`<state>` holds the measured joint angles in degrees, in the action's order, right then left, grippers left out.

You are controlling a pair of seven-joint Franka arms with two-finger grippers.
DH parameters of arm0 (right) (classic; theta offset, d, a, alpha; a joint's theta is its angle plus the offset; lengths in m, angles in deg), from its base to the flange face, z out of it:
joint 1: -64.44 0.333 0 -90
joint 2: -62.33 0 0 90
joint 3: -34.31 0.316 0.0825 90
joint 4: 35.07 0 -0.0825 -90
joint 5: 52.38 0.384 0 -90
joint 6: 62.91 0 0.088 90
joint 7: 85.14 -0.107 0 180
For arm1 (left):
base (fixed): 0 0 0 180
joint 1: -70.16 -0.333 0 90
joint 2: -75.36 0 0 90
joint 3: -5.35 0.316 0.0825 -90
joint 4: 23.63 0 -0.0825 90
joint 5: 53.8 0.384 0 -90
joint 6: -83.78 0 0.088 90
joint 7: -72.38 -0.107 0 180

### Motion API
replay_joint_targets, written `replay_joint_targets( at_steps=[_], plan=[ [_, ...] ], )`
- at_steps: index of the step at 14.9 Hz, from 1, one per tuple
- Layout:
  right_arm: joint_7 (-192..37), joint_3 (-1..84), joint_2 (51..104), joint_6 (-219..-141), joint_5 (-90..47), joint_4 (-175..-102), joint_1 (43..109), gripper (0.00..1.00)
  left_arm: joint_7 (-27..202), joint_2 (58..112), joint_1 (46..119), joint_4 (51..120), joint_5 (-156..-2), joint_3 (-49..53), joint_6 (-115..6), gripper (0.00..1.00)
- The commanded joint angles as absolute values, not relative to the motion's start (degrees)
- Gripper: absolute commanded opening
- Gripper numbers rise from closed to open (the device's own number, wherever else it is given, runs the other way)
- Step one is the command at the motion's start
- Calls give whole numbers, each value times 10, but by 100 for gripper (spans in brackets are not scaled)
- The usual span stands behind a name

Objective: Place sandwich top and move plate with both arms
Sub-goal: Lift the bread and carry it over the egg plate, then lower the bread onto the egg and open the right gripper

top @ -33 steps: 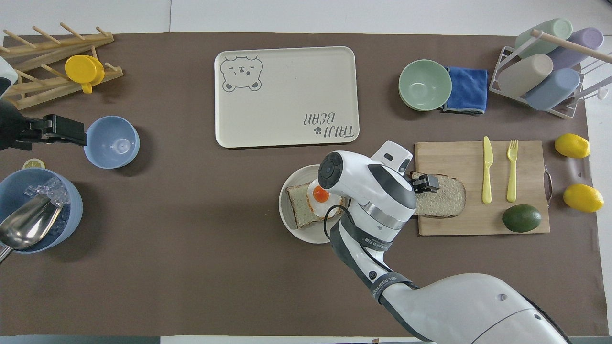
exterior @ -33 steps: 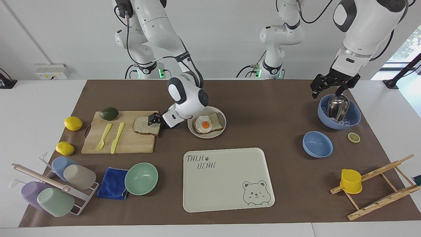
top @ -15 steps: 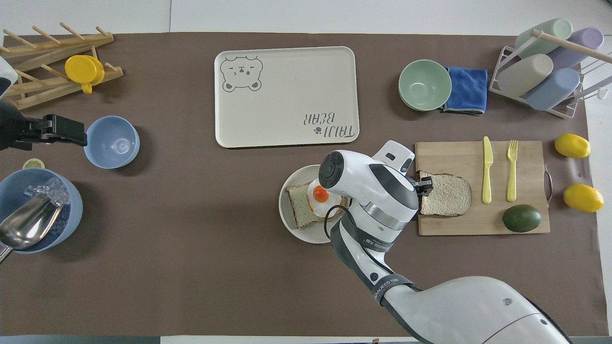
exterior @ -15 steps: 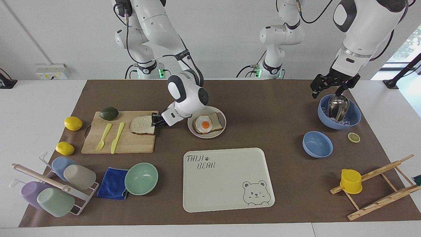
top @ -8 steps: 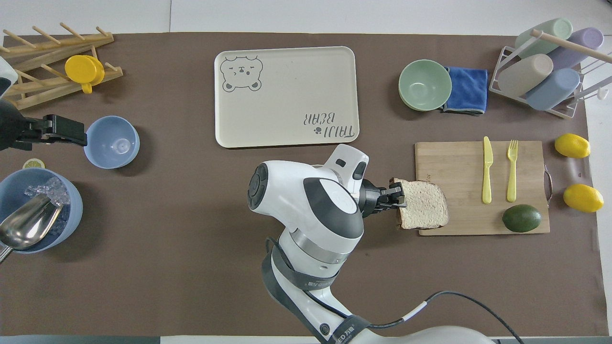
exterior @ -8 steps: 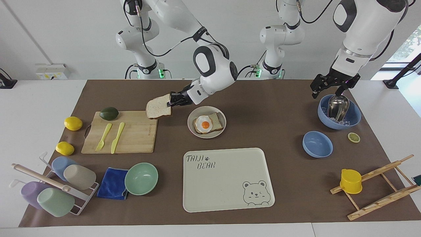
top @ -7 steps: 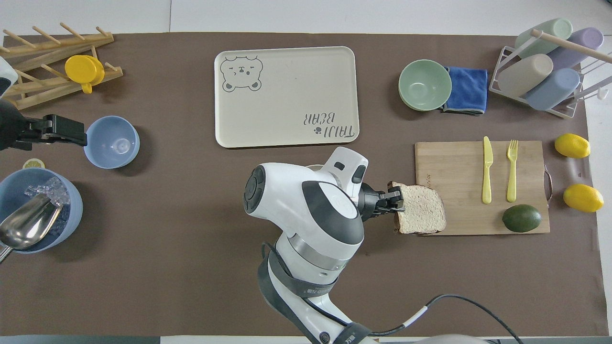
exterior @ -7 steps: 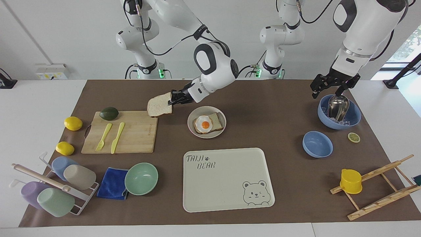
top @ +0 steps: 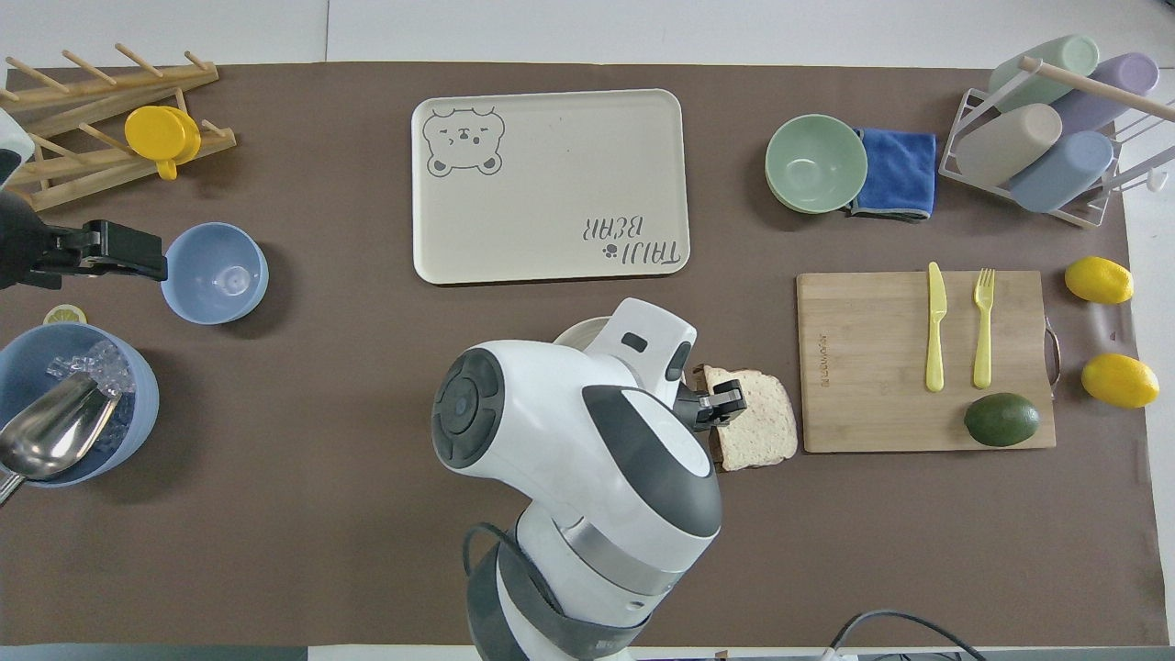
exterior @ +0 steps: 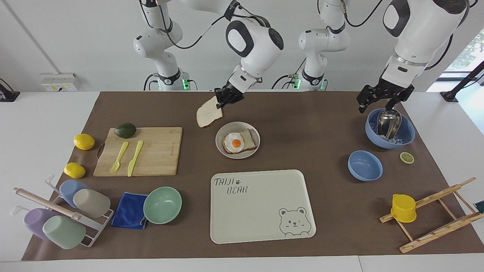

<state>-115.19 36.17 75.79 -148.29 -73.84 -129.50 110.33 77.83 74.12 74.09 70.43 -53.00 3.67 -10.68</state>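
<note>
My right gripper [exterior: 221,102] is shut on one edge of the sandwich top [exterior: 207,113], a speckled bread slice with a brown crust. The slice hangs tilted in the air over the mat, between the cutting board [exterior: 151,151] and the plate [exterior: 219,138]. In the overhead view the slice [top: 757,427] shows beside the right gripper [top: 721,404]. The beige plate holds a bread slice with a fried egg [exterior: 236,142]; the right arm hides most of the plate [top: 578,332] from overhead. My left gripper [exterior: 380,105] waits, open, near the small blue bowl [exterior: 406,136].
The cutting board carries a yellow fork [exterior: 119,156], a knife [exterior: 135,158] and an avocado [exterior: 125,130]. The cream bear tray [exterior: 261,206] lies farther from the robots than the plate. A mint-green bowl [exterior: 162,204], a blue cloth, a cup rack, two lemons and a small blue bowl [exterior: 365,165] stand around.
My right gripper took hold of the bread on the board, lifted it, and has carried it off the board toward the plate; the slice now hangs tilted. The left arm has not moved.
</note>
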Motion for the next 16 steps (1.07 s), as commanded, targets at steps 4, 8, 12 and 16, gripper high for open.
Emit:
replay_joint_targets(
  at_steps=[4, 8, 12, 16],
  plan=[
    [-1170, 365, 824, -1562, -729, -1268, 1133, 0, 783, 728, 736, 716, -531, 34, -100, 100],
    [-1170, 364, 839, -1608, -723, -1266, 1108, 0, 783, 728, 737, 716, -530, 34, -100, 100],
    [-1191, 360, 847, -1585, -725, -1259, 1102, 0, 783, 728, 736, 716, -530, 34, -100, 100],
    [-1226, 359, 881, -1601, -720, -1230, 1104, 0, 783, 728, 737, 716, -530, 34, -100, 100]
  ],
)
